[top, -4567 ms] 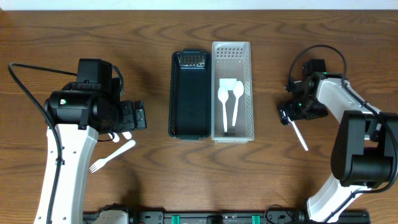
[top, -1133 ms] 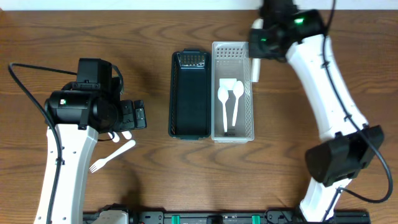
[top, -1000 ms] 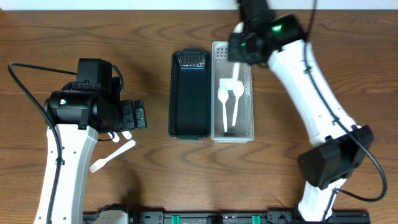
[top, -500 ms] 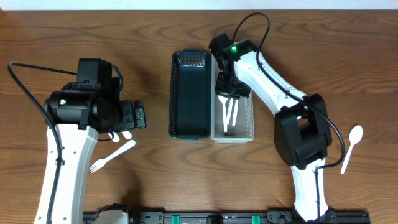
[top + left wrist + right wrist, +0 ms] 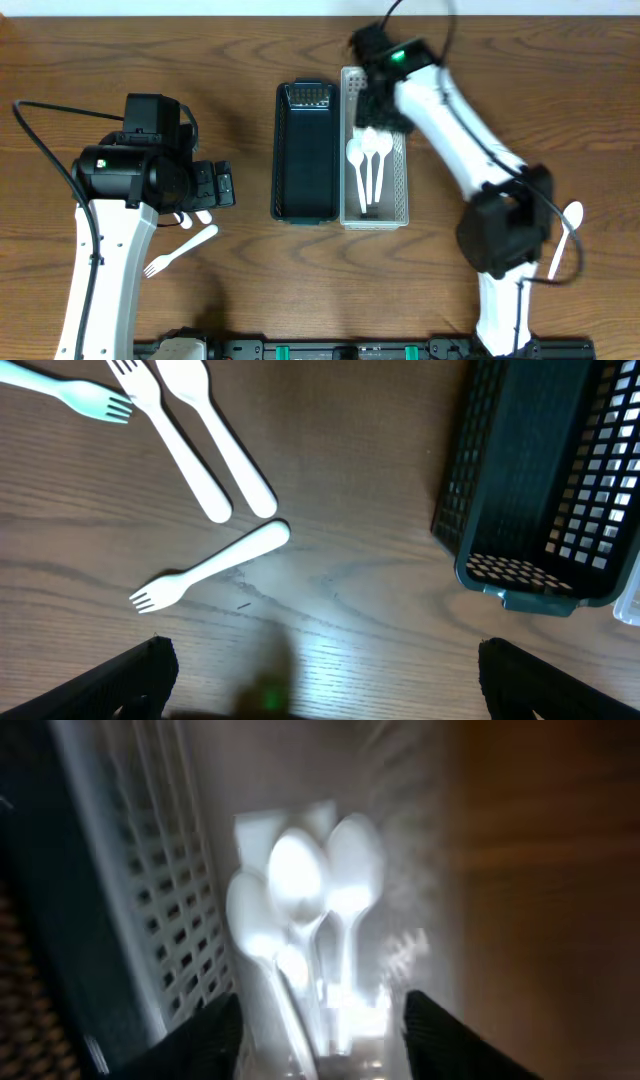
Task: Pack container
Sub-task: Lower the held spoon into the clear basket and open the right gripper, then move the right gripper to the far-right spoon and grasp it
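Note:
A white slotted container (image 5: 404, 190) holds three white spoons (image 5: 367, 160) side by side. A black container (image 5: 278, 150) stands against its left side and looks empty. My right gripper (image 5: 378, 108) hovers over the far end of the white one. In the blurred right wrist view its jaws (image 5: 325, 1040) stand open above the spoons (image 5: 310, 890), holding nothing. My left gripper (image 5: 325, 680) is open over bare wood, left of the black container (image 5: 540, 480). Near it lie a small fork (image 5: 205, 565), a longer fork (image 5: 165, 440) and a spoon (image 5: 215, 435).
One more white spoon (image 5: 565, 232) lies on the table at the far right, beside the right arm's base. Another fork (image 5: 70, 390) shows at the top left corner of the left wrist view. A fork (image 5: 180, 250) lies just below the left gripper (image 5: 215, 187).
The right arm swung in over the white container and its jaws opened. A third spoon now lies with the two that were there. The left arm has not moved.

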Robot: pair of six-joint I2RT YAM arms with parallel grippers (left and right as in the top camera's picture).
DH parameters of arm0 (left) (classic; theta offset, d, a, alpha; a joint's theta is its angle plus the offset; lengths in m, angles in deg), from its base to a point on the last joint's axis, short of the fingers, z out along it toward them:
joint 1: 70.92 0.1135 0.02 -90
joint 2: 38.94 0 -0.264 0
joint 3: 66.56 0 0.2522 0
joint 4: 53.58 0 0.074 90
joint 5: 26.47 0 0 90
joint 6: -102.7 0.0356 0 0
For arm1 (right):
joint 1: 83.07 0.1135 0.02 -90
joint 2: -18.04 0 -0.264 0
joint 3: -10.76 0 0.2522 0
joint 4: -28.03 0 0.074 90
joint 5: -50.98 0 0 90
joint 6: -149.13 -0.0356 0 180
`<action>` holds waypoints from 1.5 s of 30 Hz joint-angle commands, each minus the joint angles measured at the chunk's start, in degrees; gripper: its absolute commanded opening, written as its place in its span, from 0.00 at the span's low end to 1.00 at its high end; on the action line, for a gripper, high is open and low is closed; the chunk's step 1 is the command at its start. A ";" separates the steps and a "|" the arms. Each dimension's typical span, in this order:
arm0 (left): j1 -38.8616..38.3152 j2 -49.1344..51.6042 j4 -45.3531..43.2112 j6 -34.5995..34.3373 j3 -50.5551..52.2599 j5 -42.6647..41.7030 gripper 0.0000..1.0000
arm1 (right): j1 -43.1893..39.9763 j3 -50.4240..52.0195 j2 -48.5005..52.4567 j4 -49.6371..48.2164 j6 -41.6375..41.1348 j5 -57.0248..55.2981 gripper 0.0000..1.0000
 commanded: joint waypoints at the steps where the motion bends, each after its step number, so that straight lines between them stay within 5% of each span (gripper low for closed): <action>1: 0.24 -0.11 0.02 0.37 -0.85 1.11 0.98 | -8.90 -3.45 -10.29 3.23 2.99 -5.01 0.61; 9: 0.24 -0.11 -0.02 0.37 -0.85 1.11 0.98 | -34.77 -2.75 -18.78 17.55 4.07 -5.14 0.83; 20: 0.24 -0.11 -1.20 0.37 -0.85 1.14 0.98 | -54.71 15.19 -19.15 15.98 11.52 -1.25 0.88; 29: 0.22 -0.11 -2.25 0.37 -0.85 1.14 0.98 | -59.10 39.78 -20.57 -4.72 22.45 3.63 0.89; 45: 0.22 -0.11 -3.28 0.37 -0.85 1.14 0.98 | -59.06 55.82 -20.57 -25.00 30.12 1.51 0.89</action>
